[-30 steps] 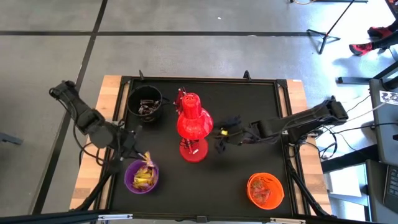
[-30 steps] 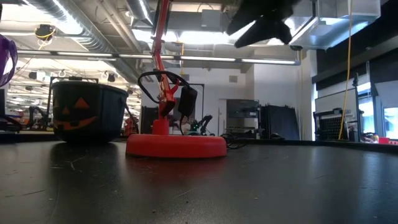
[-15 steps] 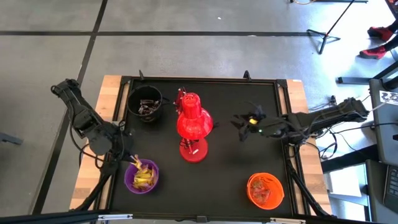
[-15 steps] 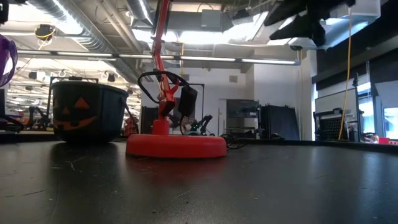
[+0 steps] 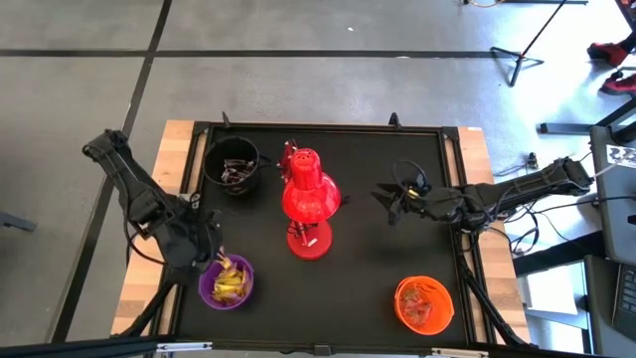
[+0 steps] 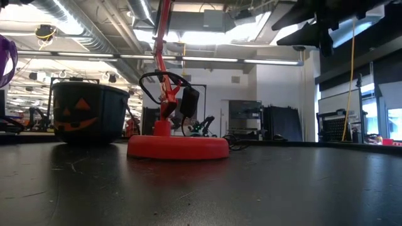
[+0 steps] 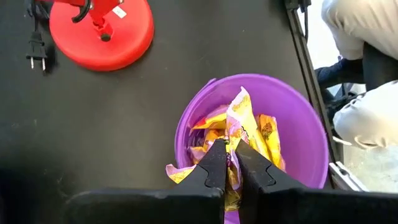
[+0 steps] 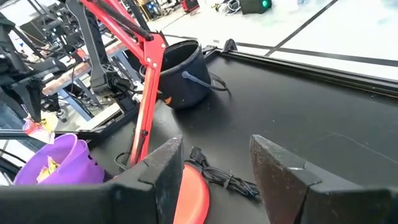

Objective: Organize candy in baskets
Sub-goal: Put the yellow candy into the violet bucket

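Note:
Three buckets stand on the black table: a black one [image 5: 232, 166] with dark candy at the far left, a purple one [image 5: 227, 281] with yellow candy at the near left, and an orange one [image 5: 424, 303] with candy at the near right. My left gripper [image 5: 214, 261] hangs over the purple bucket [image 7: 292, 112], shut on a yellow wrapped candy [image 7: 239, 118]. My right gripper [image 5: 390, 204] hovers open and empty to the right of the red lamp; its fingers [image 8: 217, 171] point level toward the black bucket [image 8: 183, 74]. My left gripper pinches the yellow wrapper's lower part [image 7: 231, 144] between its two fingertips, coming from above at a slant. The wrapper sticks out past the fingertips over the purple bucket's mouth. Whether it touches the candy lying in the bucket, I cannot tell.
A red desk lamp [image 5: 310, 199] stands mid-table on a round base [image 6: 178, 147], its black cord and plug [image 7: 35, 46] lying beside it. A person's legs [image 7: 367, 62] show beyond the table's edge near the purple bucket. Bare tabletop lies between the lamp and the orange bucket.
My right gripper has drawn back from the lamp toward the table's right edge, staying open. My left gripper has tipped downward and sunk a little toward the purple bucket, still shut on the yellow candy.

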